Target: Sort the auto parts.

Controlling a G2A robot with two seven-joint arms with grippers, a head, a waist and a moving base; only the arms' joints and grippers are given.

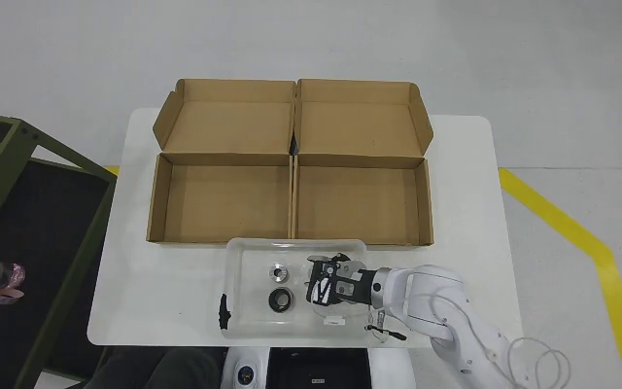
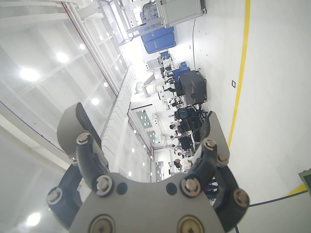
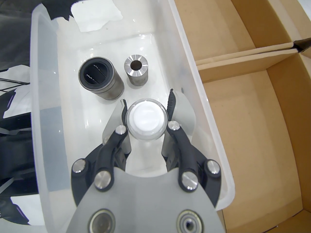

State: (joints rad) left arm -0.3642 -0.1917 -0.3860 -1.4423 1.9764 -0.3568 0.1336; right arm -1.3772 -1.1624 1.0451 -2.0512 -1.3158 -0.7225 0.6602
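- The right gripper (image 3: 148,98) is raised above a clear plastic bin (image 3: 185,49) at the near edge of the white desk (image 1: 466,194).
- Its fingers (image 3: 173,99) are drawn in narrow around a white cylindrical part (image 3: 147,120) with a clear rim, one pad on each side and both touching it. The part stands upright between them. Whether it rests on the bin floor or is raised off it cannot be told.
- Just beyond the gripper's fingertips, two more parts stand upright on the bin floor, close to each other but not touching.
- One is a linear bearing (image 3: 100,79), a steel sleeve with a dark bore, on the side of the bin nearer the robot.
- The other is a smaller steel bushing (image 3: 136,70) with a round hole through it, on the side nearer the boxes.
- In the top view the bin (image 1: 292,243) lies lengthwise just in front of two open cardboard boxes, the left box (image 1: 224,199) and the right box (image 1: 360,199). The boxes stand side by side and touch, with their lids folded back.
- The left end of the bin carries a scrap of black tape (image 3: 64,3) on the rim and a white paper label (image 3: 97,13).
- The left gripper (image 2: 144,112) points out into the room, away from the desk. Its fingers are spread wide and hold nothing.
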